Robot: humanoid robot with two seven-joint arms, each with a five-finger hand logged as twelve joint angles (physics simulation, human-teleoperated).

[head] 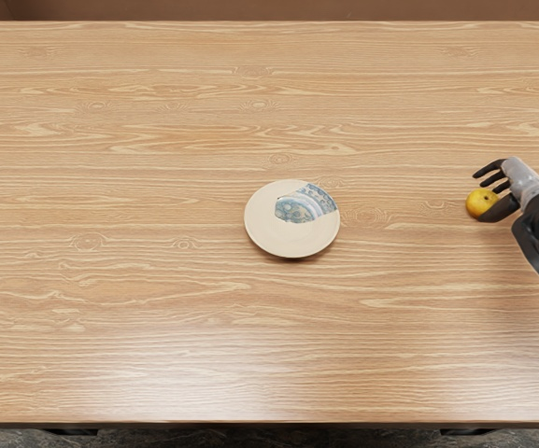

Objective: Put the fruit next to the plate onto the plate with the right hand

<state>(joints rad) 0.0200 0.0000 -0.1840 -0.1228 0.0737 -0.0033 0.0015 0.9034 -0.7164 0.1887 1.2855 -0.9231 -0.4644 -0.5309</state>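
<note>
yellow-orange round fruit (481,203) was over the right side of the light wooden table (157,131), well apart from the round cream plate (278,233) with a blue-grey pattern near the table's middle. the right hand (504,191) came in from the right edge, its grey wrist and dark forearm slanting off to the lower right. its dark fingers (489,171) fanned out above the fruit and the thumb curved beneath it. the fruit sat between them, but i could not tell whether they clamped it.
</note>
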